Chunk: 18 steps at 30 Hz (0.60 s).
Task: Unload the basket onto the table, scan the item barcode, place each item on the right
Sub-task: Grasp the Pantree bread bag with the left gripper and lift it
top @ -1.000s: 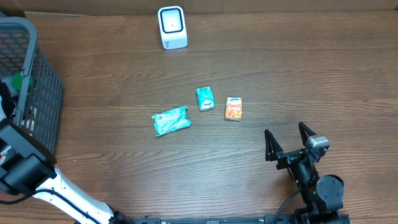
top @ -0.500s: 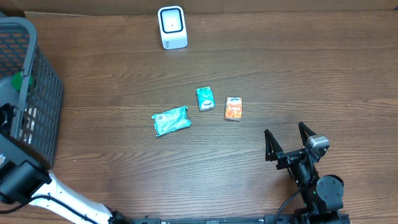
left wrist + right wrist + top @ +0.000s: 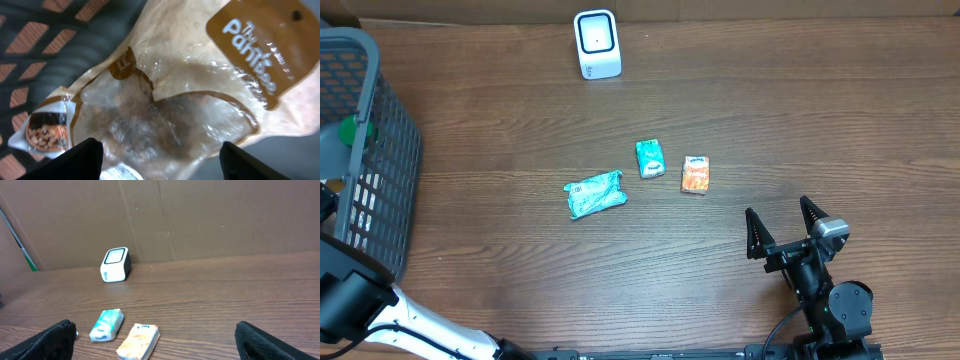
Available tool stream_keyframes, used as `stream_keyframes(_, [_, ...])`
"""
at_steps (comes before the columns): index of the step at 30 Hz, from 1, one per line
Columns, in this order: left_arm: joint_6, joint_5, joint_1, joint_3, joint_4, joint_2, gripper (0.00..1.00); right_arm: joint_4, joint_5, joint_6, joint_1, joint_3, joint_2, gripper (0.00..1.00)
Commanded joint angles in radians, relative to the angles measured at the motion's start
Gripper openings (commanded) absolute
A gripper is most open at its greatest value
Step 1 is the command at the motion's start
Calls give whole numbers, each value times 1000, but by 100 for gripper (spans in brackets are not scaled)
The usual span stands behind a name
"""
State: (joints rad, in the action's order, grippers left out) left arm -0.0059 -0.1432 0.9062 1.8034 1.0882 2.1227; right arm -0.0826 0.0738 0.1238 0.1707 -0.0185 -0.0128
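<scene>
- Hovering left gripper (image 3: 160, 167), claws spread wide over a clear snack bag (image 3: 190, 100) in the basket (image 3: 95, 25)
- right gripper (image 3: 778, 213) fully released, well apart from the orange pack (image 3: 695, 174)

Open tabletop (image 3: 620, 110) between scanner (image 3: 597, 44) and packets (image 3: 650, 158); basket (image 3: 395, 160) walls off left edge

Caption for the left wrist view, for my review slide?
Open left gripper above a tan, clear-windowed food bag lying in the dark mesh basket.
</scene>
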Motion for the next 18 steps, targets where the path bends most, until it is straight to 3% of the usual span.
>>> stream_keyframes(1, [113,-24,9,-88,-38,-17,81,4,-2,4,-2,11,10,100])
stream_keyframes(4, [195,-21,10,-158,-142,-17,84,5,-2,4,-2,11,10,100])
stream_keyframes(8, [221,38,10,-226,-241,-17,90,5,-2,4,-2,11,10,100])
stream_keyframes(12, [231,44,9,-266,-281,-17,89,5,-2,4,-2,11,10,100])
stream_keyframes(15, [231,45,9,-288,-290,-17,78,5,-2,4,-2,11,10,100])
stream_keyframes(18, [230,61,9,-292,-289,-17,41,5,-2,4,-2,11,10,100])
